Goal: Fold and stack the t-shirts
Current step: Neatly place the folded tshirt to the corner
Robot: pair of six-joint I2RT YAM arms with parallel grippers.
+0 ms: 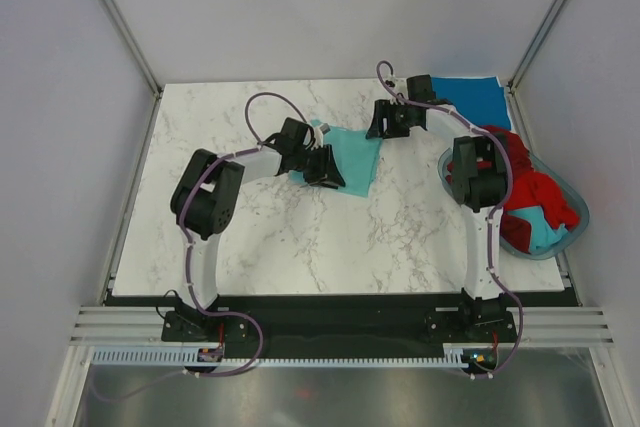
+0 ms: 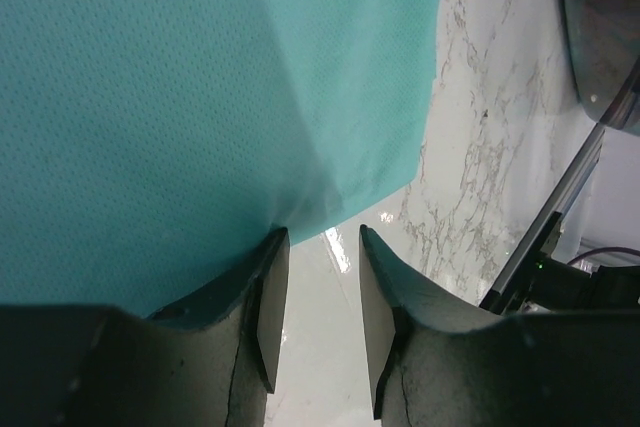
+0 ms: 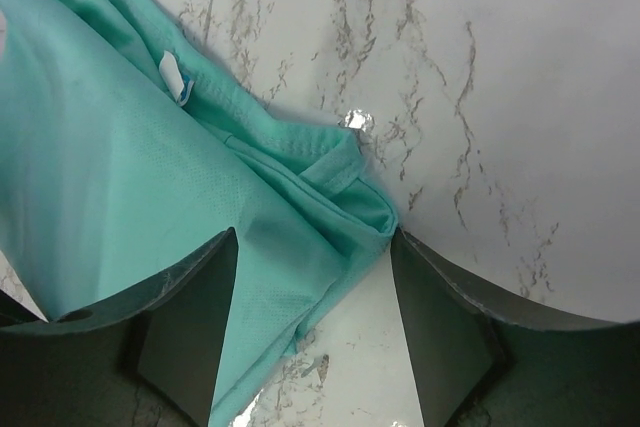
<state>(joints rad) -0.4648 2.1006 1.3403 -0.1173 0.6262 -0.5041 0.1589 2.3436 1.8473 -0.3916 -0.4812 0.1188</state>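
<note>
black arm bases (image 1: 195,325) are seen bolted along the near edge of the counter (image 1: 300,237) from above. the teal t-shirt (image 1: 355,159) is spread mid-counter between the left tool (image 1: 322,167) and the right tool (image 1: 385,125), presumably so that it can be folded from both ends. a blue t-shirt (image 1: 475,97) lies flat in the far right corner and is judged to be the start of the stack. red t-shirts (image 1: 520,177) are heaped in the basket (image 1: 575,222), not yet folded.

from the left wrist, a narrow gap is seen between the fingers (image 2: 265,287). bare counter shows through it, and the shirt's edge is touched only at one fingertip.

from the right wrist, the tool is held wide, straddling a bunched hem or collar edge without gripping it. a small white-and-blue label (image 3: 175,77) is sewn nearby, and no writing can be read on it.
</note>
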